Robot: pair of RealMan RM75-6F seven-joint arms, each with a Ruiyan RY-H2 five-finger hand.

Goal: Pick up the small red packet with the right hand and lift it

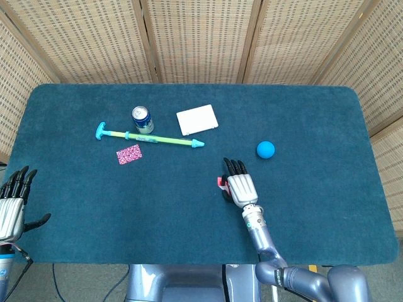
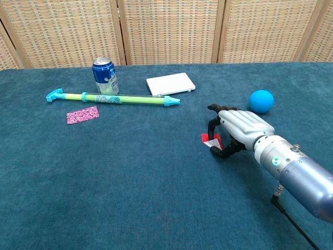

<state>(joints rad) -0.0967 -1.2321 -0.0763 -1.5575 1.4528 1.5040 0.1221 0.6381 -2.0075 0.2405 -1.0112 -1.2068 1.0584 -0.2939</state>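
The small red packet (image 2: 207,139) lies on the blue table cloth near the middle, mostly hidden under my right hand in the head view, where only a red edge (image 1: 220,183) shows. My right hand (image 2: 240,129) (image 1: 238,187) has only its index finger curled down onto the packet and its thumb on the near side, pinching it. The packet is folded over at its near side and still sits low on the cloth. My left hand (image 1: 12,200) hangs off the table's left front corner with its fingers spread and nothing in it.
A blue ball (image 2: 261,100) sits just right of my right hand. Further back are a white box (image 2: 170,83), a blue can (image 2: 105,75) and a long green-and-cyan stick (image 2: 114,97). A pink patterned packet (image 2: 82,114) lies at the left.
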